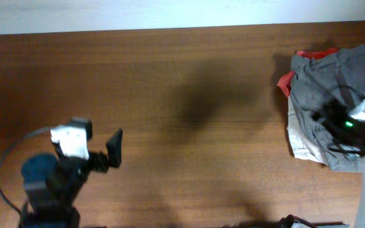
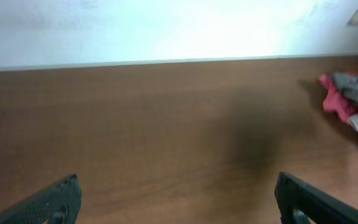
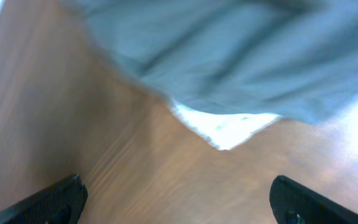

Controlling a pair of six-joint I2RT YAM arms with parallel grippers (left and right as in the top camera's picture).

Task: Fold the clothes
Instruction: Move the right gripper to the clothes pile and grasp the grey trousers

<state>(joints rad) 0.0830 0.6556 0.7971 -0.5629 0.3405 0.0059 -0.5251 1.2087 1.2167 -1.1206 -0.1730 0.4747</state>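
Olive-grey shorts (image 1: 331, 76) lay crumpled at the table's (image 1: 170, 69) right edge, over a red shirt (image 1: 286, 81). Left gripper (image 2: 178, 196) near left, jaws apart, empty. Right gripper (image 3: 176, 196) jaws apart, above the shorts' edge.

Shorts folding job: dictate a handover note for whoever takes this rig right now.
Left tool: open, empty, over bare table at its left side.
Right tool: open, empty, above the pile's edge.
Shorts: crumpled on top of a pile at the table's right side, over a paler cloth and a red cloth.
Done: nothing, no fold made.
Left: grasp the shorts, pull them onto bare table, flatten, fold.
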